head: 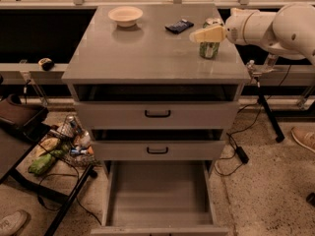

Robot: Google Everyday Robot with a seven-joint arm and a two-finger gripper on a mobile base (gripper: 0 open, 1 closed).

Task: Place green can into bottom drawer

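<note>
The green can (209, 49) stands upright on the grey cabinet top (147, 53) near its right edge, its silver top showing. My gripper (206, 34) reaches in from the right on a white arm (275, 28) and sits at the can's upper part, covering its middle. Whether it touches the can I cannot tell. The bottom drawer (157, 191) is pulled out wide below, and its flat grey inside holds nothing.
A cream bowl (125, 16) and a small dark object (178, 26) lie at the back of the cabinet top. Two upper drawers with black handles (157, 113) (157, 150) stand slightly ajar. A wire basket of clutter (59, 146) sits at left, a cable and plug (242, 154) at right.
</note>
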